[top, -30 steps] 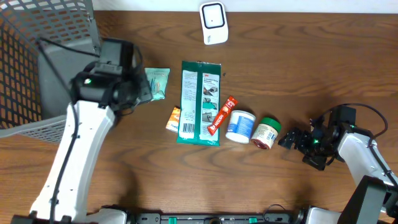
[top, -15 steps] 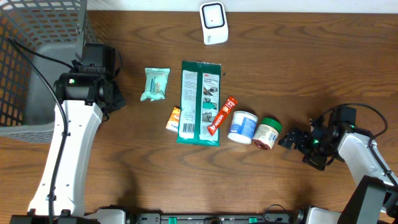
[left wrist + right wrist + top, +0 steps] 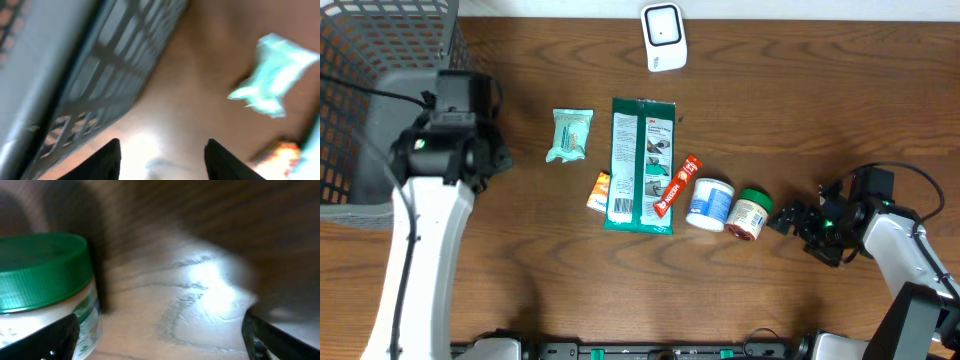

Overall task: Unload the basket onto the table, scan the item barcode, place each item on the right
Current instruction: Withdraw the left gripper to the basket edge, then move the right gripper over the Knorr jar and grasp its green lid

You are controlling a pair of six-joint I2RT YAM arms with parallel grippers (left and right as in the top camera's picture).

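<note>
Jar lies sideways, green lid toward far edge of table.

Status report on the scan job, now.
Left claw open, empty, near basket. Right claw open beside green-lid jar, not gripping. Nothing at scanner yet. White tub crowds jar's other side.

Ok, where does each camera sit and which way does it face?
Overhead: above the table, facing straight down; left arm and right arm show.
Left wrist: beside the basket, facing down; left gripper fingers at the bottom.
Right wrist: low over the table, facing the green-lidded jar; right gripper fingers at bottom corners.
Shared: overhead and right wrist both show the jar.
</note>
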